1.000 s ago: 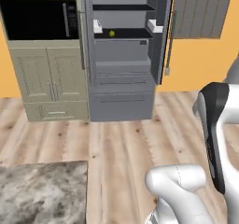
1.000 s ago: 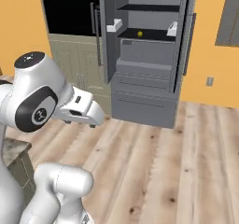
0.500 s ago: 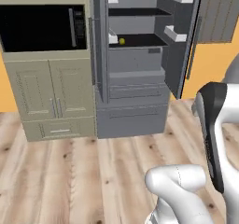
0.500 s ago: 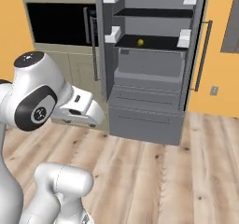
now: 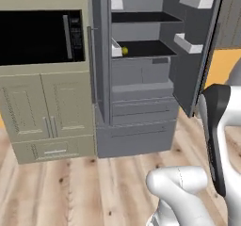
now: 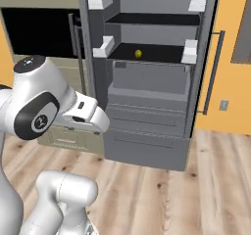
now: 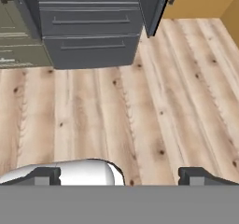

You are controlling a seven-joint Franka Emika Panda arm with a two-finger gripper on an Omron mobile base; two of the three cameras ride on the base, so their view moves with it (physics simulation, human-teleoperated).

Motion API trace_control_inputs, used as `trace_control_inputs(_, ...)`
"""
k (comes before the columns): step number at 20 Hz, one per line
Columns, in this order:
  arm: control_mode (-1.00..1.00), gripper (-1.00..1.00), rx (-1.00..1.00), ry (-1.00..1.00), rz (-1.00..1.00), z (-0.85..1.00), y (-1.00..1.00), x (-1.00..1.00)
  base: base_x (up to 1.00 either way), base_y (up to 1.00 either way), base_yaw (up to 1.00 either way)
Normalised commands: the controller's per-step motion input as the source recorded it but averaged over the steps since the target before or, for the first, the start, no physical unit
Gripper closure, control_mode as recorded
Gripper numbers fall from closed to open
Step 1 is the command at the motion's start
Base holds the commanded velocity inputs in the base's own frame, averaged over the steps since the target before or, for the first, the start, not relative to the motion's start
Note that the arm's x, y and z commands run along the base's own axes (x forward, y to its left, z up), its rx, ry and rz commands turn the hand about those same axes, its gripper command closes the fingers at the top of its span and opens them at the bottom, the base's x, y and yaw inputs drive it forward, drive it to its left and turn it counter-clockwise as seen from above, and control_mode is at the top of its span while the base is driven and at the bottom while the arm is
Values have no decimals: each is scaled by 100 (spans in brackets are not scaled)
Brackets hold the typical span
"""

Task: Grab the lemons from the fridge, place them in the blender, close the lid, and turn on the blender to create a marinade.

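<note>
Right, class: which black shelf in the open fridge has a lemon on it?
The lower black shelf, just above the grey drawers; the lemon sits on it. The upper shelf looks bare.

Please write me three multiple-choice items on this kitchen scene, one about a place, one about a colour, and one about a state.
1. Where does the lemon lie?
A. On the wooden floor
B. On the fridge's lower black shelf
C. In a white door bin

2. What colour is the wall beside the fridge?
A. Orange
B. Green
C. White

3. How does the fridge door stand?
A. Shut
B. Removed and lying flat
C. Swung open

Answers:
1. B, the yellow fruit sits on the lower black shelf, above the grey drawers.
2. A, the wall to the right of the fridge is orange in the right base view.
3. C, the door is swung aside, so the shelves and bins show inside.
</note>
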Motion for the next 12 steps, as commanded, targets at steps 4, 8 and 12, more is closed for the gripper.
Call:
trace_control_inputs(4,100,-100,0,0,0,0,0,0,100,-7,-5)
trace_control_inputs(8,100,-100,0,0,0,0,0,0,100,-13,0)
trace_control_inputs(12,100,-100,0,0,0,0,0,0,100,-4,0)
